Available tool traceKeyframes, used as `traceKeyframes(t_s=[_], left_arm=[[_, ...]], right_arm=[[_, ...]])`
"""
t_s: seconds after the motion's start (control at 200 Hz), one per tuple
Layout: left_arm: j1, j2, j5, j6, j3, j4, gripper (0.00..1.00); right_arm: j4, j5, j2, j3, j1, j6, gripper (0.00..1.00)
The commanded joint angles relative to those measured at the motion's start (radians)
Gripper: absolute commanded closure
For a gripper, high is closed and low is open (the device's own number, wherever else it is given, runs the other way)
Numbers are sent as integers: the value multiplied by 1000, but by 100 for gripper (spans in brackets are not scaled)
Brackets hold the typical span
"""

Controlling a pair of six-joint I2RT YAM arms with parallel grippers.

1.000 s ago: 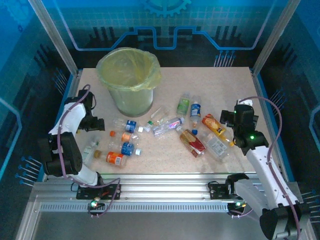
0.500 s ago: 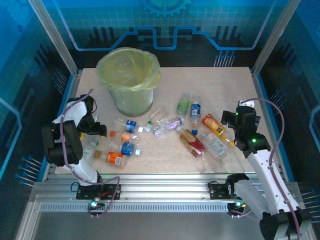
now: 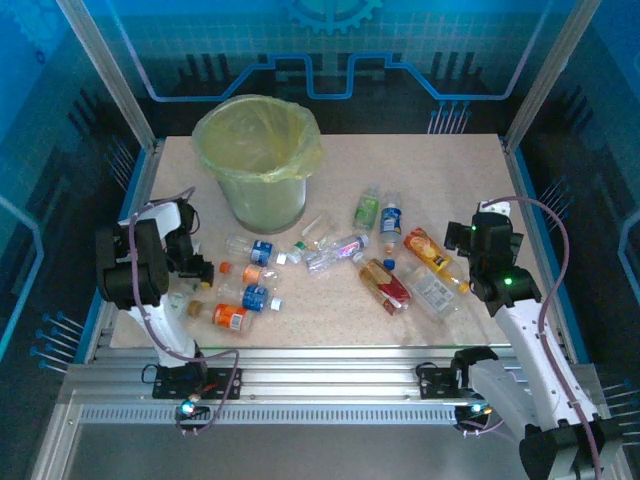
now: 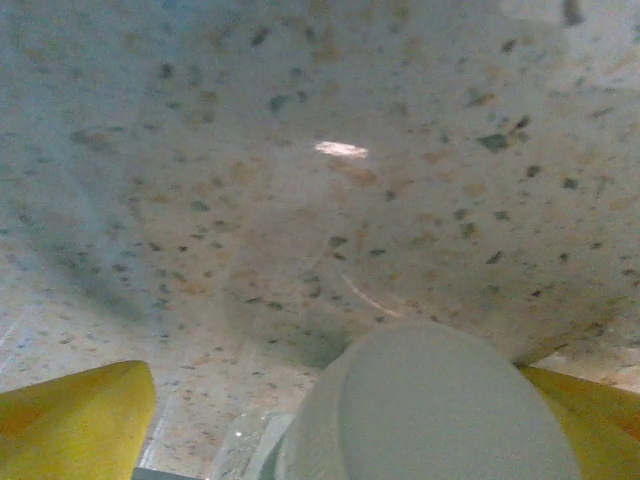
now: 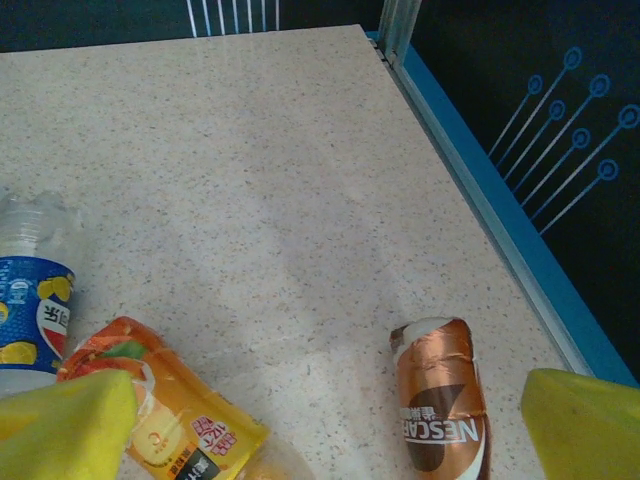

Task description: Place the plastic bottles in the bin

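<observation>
Several plastic bottles [image 3: 335, 250] lie scattered across the middle of the speckled table. The bin [image 3: 262, 205], lined with a yellow-green bag, stands at the back left. My left gripper [image 3: 196, 268] is down at the table's left side, open. Its yellow fingers [image 4: 75, 420] straddle the white cap of a clear bottle [image 4: 440, 400], with a gap on the left side. My right gripper [image 3: 474, 236] hovers open over the right-hand bottles. Between its fingers [image 5: 65, 425] I see bare table, with an orange-labelled bottle [image 5: 170, 410] to the left and a brown Nescafe bottle [image 5: 440, 400] to the right.
Blue-labelled bottles [image 3: 256, 297] and an orange-labelled one [image 3: 230, 317] lie close to the left arm. A blue side rail [image 5: 500, 210] runs along the table's right edge. Another blue-labelled bottle [image 5: 30, 310] lies left of the right gripper.
The left arm has folded back toward the near side and brought its gripper down over the clear bottle, jaws a little narrower. The right arm has barely moved.
</observation>
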Motion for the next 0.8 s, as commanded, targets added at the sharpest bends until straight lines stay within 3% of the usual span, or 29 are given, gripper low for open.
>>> traceKeyframes(t_s=[0.0,0.13,0.405,0.565,0.795], left_arm=[[10,38,-62,17,11,-31,14],[11,57,-72,17,25,-12,22],[18,74,-141,10,76,22,61],[31,73,-222,4,124,26,74],[34,11,-310,-9,234,34,85]], right_arm=[[-21,35,-17,13,16,6,0],[-26,39,-23,15,16,11,0],[-37,67,-37,10,16,25,0],[-51,72,-27,20,15,31,0],[-58,53,-26,32,16,41,0]])
